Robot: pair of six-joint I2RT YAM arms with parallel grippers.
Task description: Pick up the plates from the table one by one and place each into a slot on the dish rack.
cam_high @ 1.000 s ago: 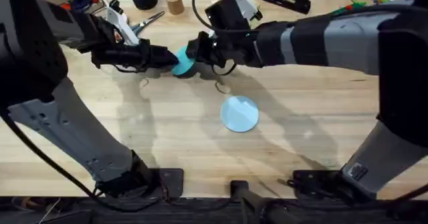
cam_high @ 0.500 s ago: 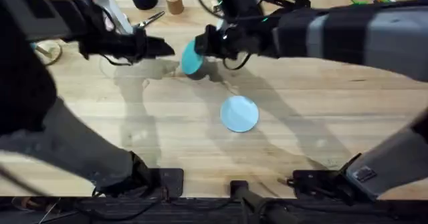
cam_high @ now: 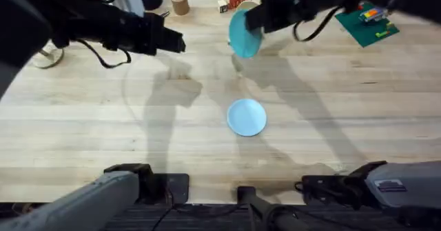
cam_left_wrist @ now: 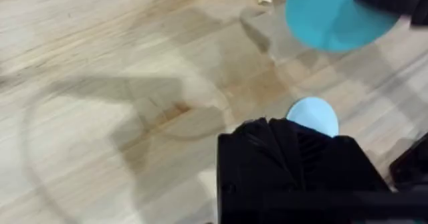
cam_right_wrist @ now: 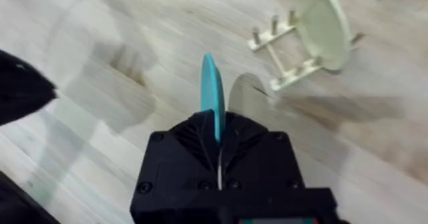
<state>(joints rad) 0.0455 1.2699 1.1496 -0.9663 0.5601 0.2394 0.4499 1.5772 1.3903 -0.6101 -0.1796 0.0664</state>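
Right wrist view, right end effector (cam_right_wrist: 217, 138) grasping teal plate (cam_right_wrist: 211, 93), dish rack (cam_right_wrist: 284, 50) holding cream plate (cam_right_wrist: 321, 25), left end effector's state unclear.

Overall light: bright and even across the table (cam_high: 344, 121), the pale wood showing no hard glare.
Shadows: broad, soft-edged grey shapes lie on the wood below the right gripper (cam_high: 258, 17) and beside the left gripper (cam_high: 176, 43), with a fainter curved outline nearer the left one.
Blur: both arms are dark and smeared in the overhead view; the teal plate (cam_high: 242, 32) in the right gripper has soft edges.
Focus: the pale blue plate (cam_high: 247, 116) is crisp.
Wrist views: wood grain streaked, the dish rack (cam_right_wrist: 284, 57) beyond the right gripper slightly soft.
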